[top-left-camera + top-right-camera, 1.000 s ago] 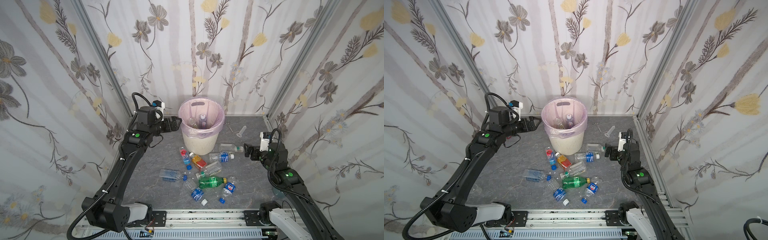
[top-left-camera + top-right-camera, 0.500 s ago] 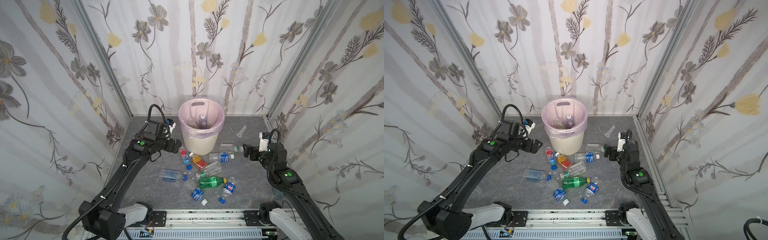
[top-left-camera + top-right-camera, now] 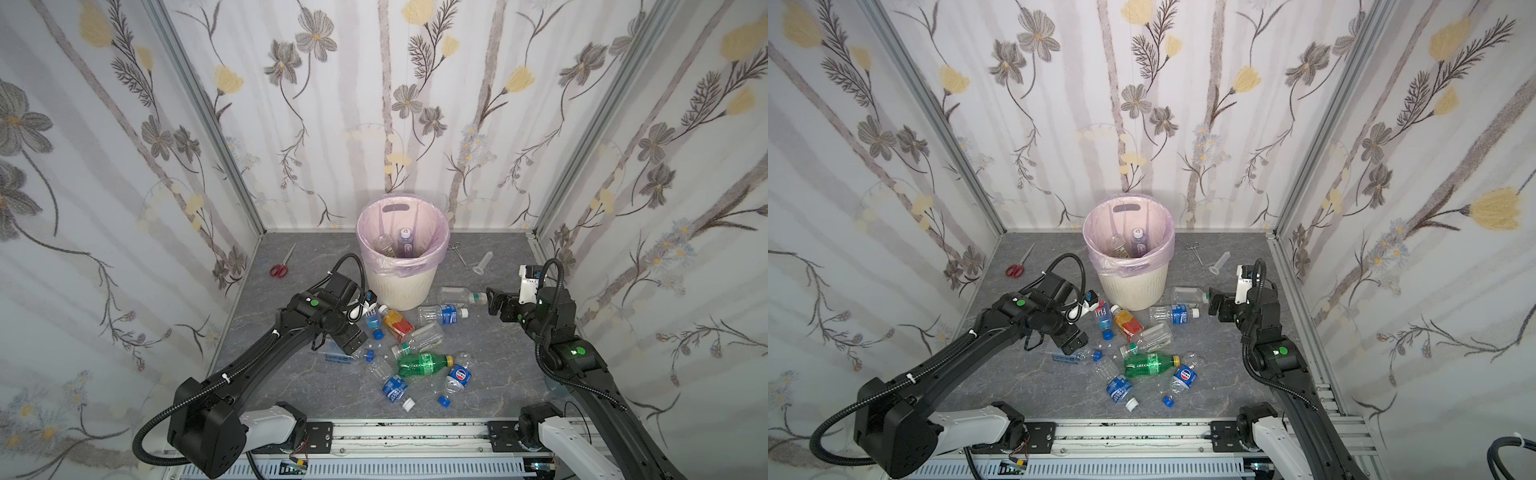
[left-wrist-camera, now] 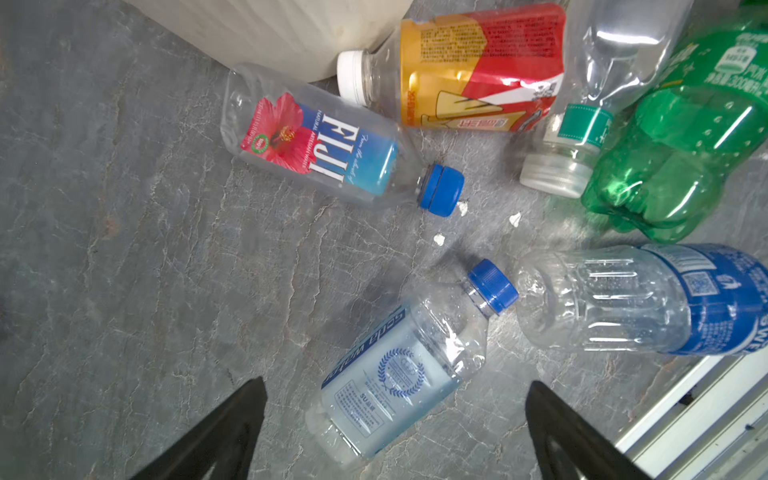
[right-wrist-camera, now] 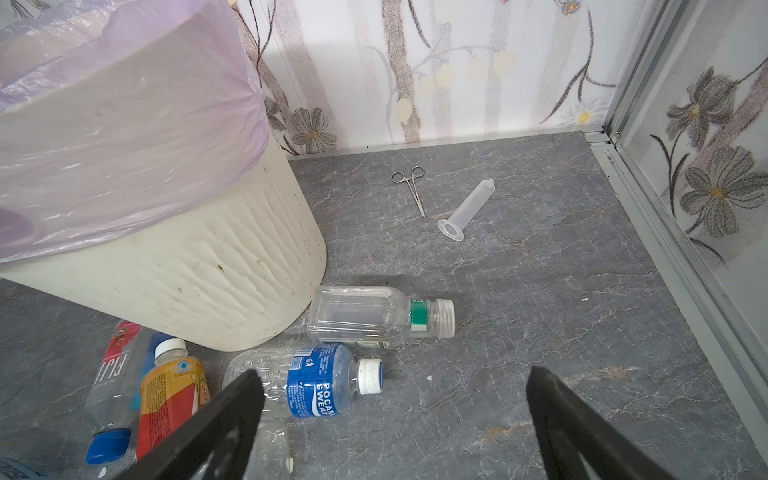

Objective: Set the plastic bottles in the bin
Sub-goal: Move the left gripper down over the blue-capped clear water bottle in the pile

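scissors point(image 3: 284, 261): red handles, near left wall | forceps point(image 5: 411, 189): near tube point(image 5: 467, 210), not touching | tube: clear, lying flat

Bin point(image 3: 399, 291) at back centre; bottles point(image 3: 419, 365) scattered in front; scissors point(image 3: 279, 270) left of bin, tube point(image 3: 484, 262) right

— How's the bin?
— The cream ribbed bin point(image 3: 399, 286) stands upright, its pink bag liner point(image 3: 374, 266) folded over the rim. Two bottles rest inside: a clear one point(image 3: 383, 244) and a pale-capped one point(image 3: 405, 241), cap up.
— And outside it?
— All lying flat, on the near side of the bin. A Fiji bottle point(image 4: 316, 149) and an orange-labelled bottle point(image 4: 478, 70) lie side by side at its foot. A clear green-banded bottle point(image 5: 374, 316) lies just beside its wall, with a Pocari Sweat bottle point(image 5: 307, 380) alongside. Farther from the bin: a green bottle point(image 3: 422, 365), a Pepsi bottle point(image 3: 457, 376), a soda-water bottle point(image 4: 403, 374).
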`<state>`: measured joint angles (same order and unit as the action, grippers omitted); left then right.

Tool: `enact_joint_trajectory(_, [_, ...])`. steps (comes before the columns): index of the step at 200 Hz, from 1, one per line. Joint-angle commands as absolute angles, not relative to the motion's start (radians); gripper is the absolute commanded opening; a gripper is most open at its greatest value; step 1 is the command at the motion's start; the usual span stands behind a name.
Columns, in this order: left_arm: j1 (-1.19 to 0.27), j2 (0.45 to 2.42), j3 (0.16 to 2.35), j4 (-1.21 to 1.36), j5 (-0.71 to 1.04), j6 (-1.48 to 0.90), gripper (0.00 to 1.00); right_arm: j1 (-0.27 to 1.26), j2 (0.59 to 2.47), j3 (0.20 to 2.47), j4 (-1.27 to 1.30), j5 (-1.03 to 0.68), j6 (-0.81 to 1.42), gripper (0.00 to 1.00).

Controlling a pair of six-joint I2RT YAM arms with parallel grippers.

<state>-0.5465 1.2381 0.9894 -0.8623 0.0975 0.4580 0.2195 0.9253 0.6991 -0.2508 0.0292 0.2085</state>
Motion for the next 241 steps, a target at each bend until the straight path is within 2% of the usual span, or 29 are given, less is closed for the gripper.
enact_joint_trajectory(1, [-0.566, 1.231, 0.937, -0.871, 0.055, 0.514, 1.0, 0.219, 0.927, 0.693, -0.199, 0.025, 0.219, 0.99])
enact_joint_trajectory(104, [-0.592, 1.203, 0.761, -0.693, -0.04, 0.54, 1.0, 0.219, 0.916, 0.678, -0.183, 0.006, 0.223, 0.99])
enact_joint_trajectory(241, [-0.594, 1.248, 0.675, -0.551, 0.02, 0.522, 0.93, 0.218, 0.913, 0.681, -0.179, 0.003, 0.222, 0.99])
